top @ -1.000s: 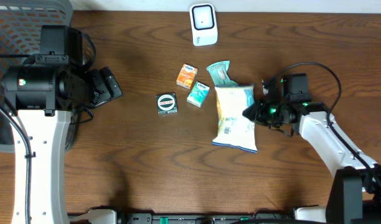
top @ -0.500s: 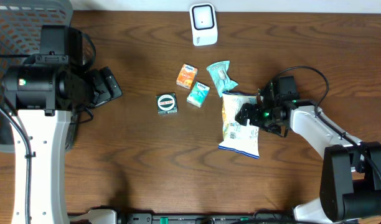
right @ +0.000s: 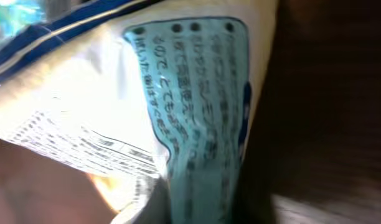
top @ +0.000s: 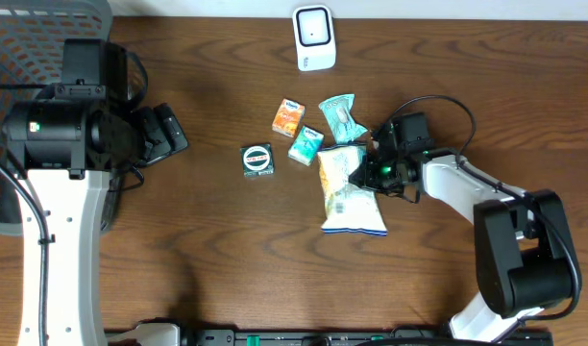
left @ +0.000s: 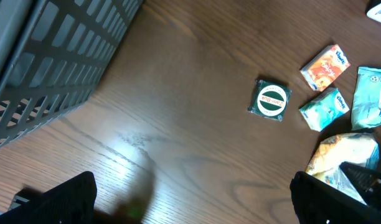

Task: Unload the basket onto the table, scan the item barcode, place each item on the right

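Between the closed fingers of the right gripper (top: 366,173), the upper right edge of the white-and-yellow plastic snack bag with a blue hem (top: 350,197) is pinched. The rest of the snack bag lies flat on the dark brown wooden table (top: 227,250), trailing from the fingertips toward the near edge.

Half a second earlier, gripper and snack bag stood farther to the robot's right; both have since shifted toward the table's middle. The bag's top corner now lies just beside the small teal carton (top: 306,145). A second ago the bag lay straighter, with its top against the crumpled teal foil pouch (top: 339,115). The other items have not moved.

In the right wrist view the bag's printed back fills the frame, showing a pale blue text panel and fine print; a barcode cannot be made out.

Just beyond the right fingertips, to their left, lie the teal carton and the small orange carton (top: 288,117). Farther left sits the square dark packet with a round green-and-white label (top: 258,160). The white rounded barcode scanner (top: 313,38) stands well apart from the fingers, at the far edge.

The left gripper (top: 174,135) has its fingers spread wide, holding nothing, above bare wood. Behind it stands the grey plastic mesh basket (top: 25,29); the left arm covers most of it, so its contents cannot be told.
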Robot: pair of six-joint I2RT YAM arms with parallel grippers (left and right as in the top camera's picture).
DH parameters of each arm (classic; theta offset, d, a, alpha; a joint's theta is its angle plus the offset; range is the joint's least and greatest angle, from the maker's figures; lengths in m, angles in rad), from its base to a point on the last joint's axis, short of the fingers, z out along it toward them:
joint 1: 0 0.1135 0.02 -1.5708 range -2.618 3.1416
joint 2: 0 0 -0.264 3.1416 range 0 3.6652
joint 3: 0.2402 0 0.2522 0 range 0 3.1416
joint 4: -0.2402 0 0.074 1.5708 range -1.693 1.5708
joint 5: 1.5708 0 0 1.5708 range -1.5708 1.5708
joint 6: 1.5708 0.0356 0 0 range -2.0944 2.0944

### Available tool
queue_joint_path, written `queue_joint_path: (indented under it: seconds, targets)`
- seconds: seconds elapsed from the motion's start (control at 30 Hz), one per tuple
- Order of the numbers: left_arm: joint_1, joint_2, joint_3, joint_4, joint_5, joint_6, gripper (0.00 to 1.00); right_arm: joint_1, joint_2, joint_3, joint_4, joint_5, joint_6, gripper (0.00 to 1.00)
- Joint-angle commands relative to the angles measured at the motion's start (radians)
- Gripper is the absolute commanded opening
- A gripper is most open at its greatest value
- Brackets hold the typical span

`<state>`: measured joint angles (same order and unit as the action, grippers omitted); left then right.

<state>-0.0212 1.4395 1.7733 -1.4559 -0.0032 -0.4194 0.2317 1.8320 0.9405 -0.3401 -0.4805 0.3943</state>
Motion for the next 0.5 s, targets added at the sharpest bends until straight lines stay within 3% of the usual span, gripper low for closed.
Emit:
queue_joint_path:
  seconds: [0.0,0.2,0.47]
  targets:
    - [0.005,0.003,-0.002,-0.002,-0.008,-0.004,0.98,-0.002,0.082,-0.055,-0.026,-0.014,0.016,0.01]
    - [0.005,0.003,-0.002,-0.002,-0.008,-0.004,0.98,-0.059,-0.031,-0.019,-0.026,-0.214,0.009,0.01]
    - [0.005,0.003,-0.002,-0.002,-0.008,-0.004,0.98,-0.138,-0.403,-0.003,0.084,-0.309,0.029,0.01]
